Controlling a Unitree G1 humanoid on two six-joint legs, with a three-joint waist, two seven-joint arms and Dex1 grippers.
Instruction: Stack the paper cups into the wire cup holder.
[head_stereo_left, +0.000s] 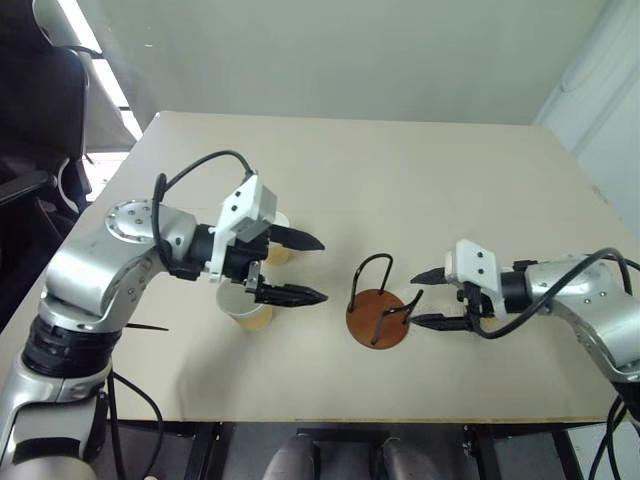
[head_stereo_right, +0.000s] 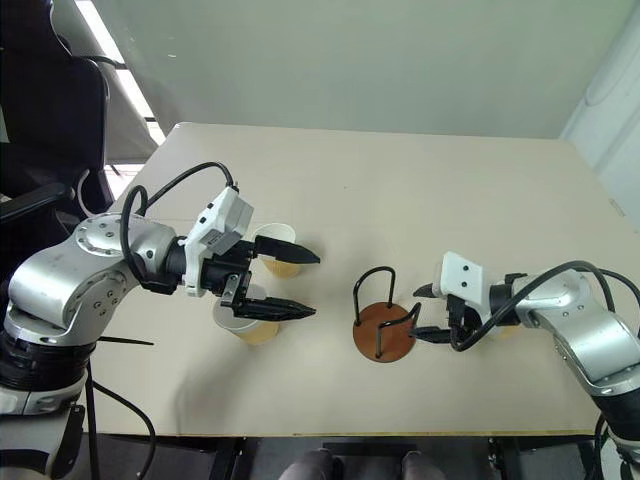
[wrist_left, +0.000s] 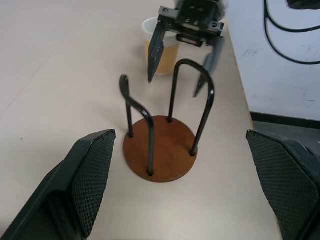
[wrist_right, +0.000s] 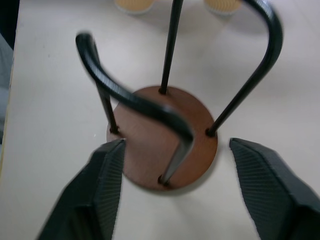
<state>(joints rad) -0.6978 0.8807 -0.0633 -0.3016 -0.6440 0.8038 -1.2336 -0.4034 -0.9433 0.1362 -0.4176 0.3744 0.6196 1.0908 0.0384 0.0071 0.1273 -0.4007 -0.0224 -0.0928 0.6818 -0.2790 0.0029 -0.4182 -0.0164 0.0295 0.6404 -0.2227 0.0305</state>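
While the wire cup holder stands empty near the middle of the worktop, its 2 loops upright, the right end effector sits just right of it with fingers spread and nothing between them, seemingly released after steadying a loop. The left end effector, fully spread and empty, hovers above 2 paper cups on the left, probably lining up a pick. A third cup stands behind the right end effector.
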